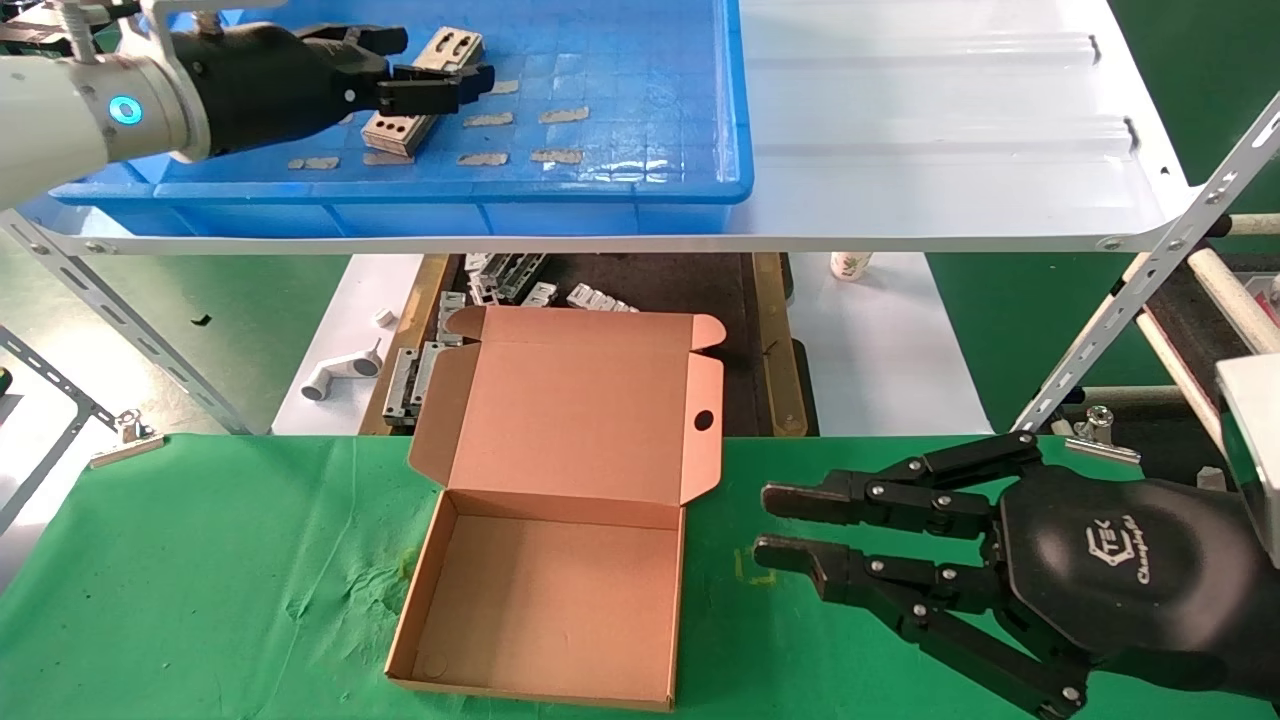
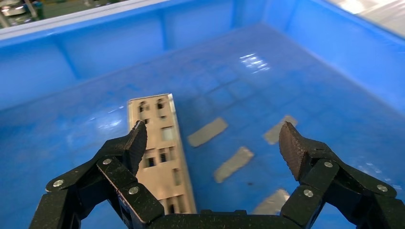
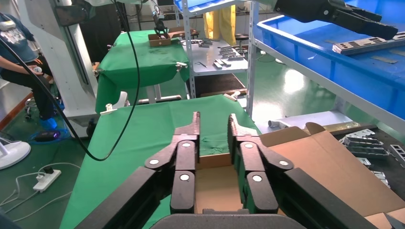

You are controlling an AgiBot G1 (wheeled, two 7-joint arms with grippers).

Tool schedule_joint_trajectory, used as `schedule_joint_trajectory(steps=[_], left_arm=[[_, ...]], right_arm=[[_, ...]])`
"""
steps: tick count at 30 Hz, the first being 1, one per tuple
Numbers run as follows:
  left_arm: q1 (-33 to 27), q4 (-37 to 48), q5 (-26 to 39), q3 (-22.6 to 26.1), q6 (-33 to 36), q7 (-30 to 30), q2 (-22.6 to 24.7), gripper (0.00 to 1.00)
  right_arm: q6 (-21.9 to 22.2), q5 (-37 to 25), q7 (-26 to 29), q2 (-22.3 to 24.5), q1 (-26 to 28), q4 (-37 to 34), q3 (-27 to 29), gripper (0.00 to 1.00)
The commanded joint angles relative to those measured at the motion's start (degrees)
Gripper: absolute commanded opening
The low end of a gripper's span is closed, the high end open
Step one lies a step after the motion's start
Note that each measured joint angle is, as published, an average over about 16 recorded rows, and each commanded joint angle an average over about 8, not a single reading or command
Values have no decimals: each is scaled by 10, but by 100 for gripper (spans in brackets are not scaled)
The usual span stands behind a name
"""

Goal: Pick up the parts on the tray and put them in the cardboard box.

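The large shallow bright-blue plastic tray (image 1: 640, 150) sits on a white ribbed shelf sheet (image 1: 950, 120), raised behind a green cloth-covered table (image 1: 200, 580). On that cloth, near the front, lies one shallow brown corrugated cardboard box (image 1: 545, 600), lid hinged back and upright, with rounded tuck flaps and a small round hole in one flap; its floor holds nothing.

The right gripper (image 1: 775, 525) is parked low over the cloth just beside the box, fingers close together with a narrow gap and nothing between them.

The left gripper (image 1: 440, 70) hangs inside the tray with its jaws spread wide and holding nothing. One part (image 2: 162, 152), a thin flat rectangular silver metal plate punched with small rectangular and oval cut-outs, lies flat on the grid-patterned tray floor below it. In the left wrist view the plate sits under one fingertip (image 2: 136, 140) and off to that side of the gap, not centred between the jaws; whether the fingertip touches it cannot be told.

About eight tan tape scraps (image 1: 563, 115) are scattered on the tray floor beside the plate.
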Motion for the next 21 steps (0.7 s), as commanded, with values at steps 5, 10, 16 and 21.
schedule_joint_trajectory(steps=[5,10,16,21], left_arm=[[-19,56,5,1,-24,27,20,100],[-25,81,1,-2,-31,45,26,99],[-29,105,-7,-8,-35,53,30,44],[-32,118,-13,-12,-38,56,32,2]], right_arm=[[0,0,0,0,0,0,0,0],[0,0,0,0,0,0,0,0],[0,0,0,0,0,0,0,0],[0,0,0,0,0,0,0,0]])
